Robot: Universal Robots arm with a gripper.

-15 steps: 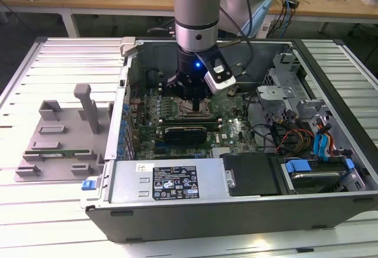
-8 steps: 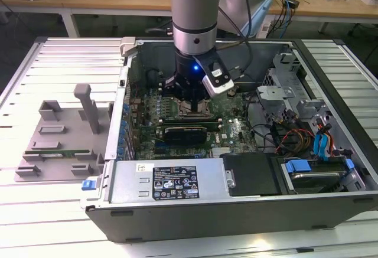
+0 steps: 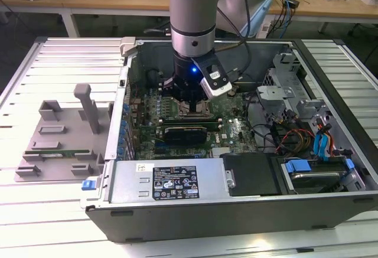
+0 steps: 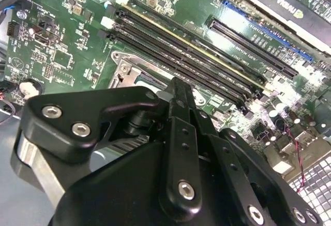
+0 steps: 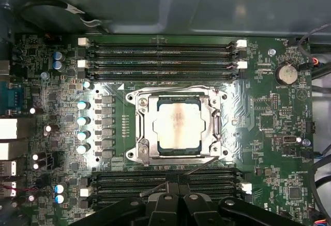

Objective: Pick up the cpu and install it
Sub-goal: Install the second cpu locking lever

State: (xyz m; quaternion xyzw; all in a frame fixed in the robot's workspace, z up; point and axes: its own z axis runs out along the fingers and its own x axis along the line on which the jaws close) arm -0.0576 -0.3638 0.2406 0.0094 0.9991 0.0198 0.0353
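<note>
The arm reaches straight down into the open computer case (image 3: 248, 208) at the centre of the exterior view, with the gripper (image 3: 190, 100) low over the motherboard (image 3: 236, 131). The case walls stand on every side of it: the power supply housing (image 3: 168, 181) lies along the lower edge of the frame, the drive bays (image 3: 319, 146) fill the right part, and a grey fixture tray (image 3: 56, 143) rests well apart on the slatted bench (image 3: 35, 69) at the left of the frame.

In the first wrist view the cpu (image 5: 177, 123) lies flat in the socket (image 5: 178, 127) at the centre of the frame, its pale metal top showing inside the steel frame, with a thin dark border visible on all four sides. Memory slots (image 5: 160, 58) run in rows above the socket in that frame and again below it, close to the frame's edges. A column of capacitors (image 5: 83, 125) stands just to the socket's left in the frame. The gripper's black body (image 5: 178, 208) fills the lower centre of the frame, apart from the chip and holding nothing. It is closed.

In the second wrist view the gripper's linkage (image 4: 181, 148) covers the lower part of the frame, a corner of the socket frame (image 4: 126, 68) showing just beyond it.
</note>
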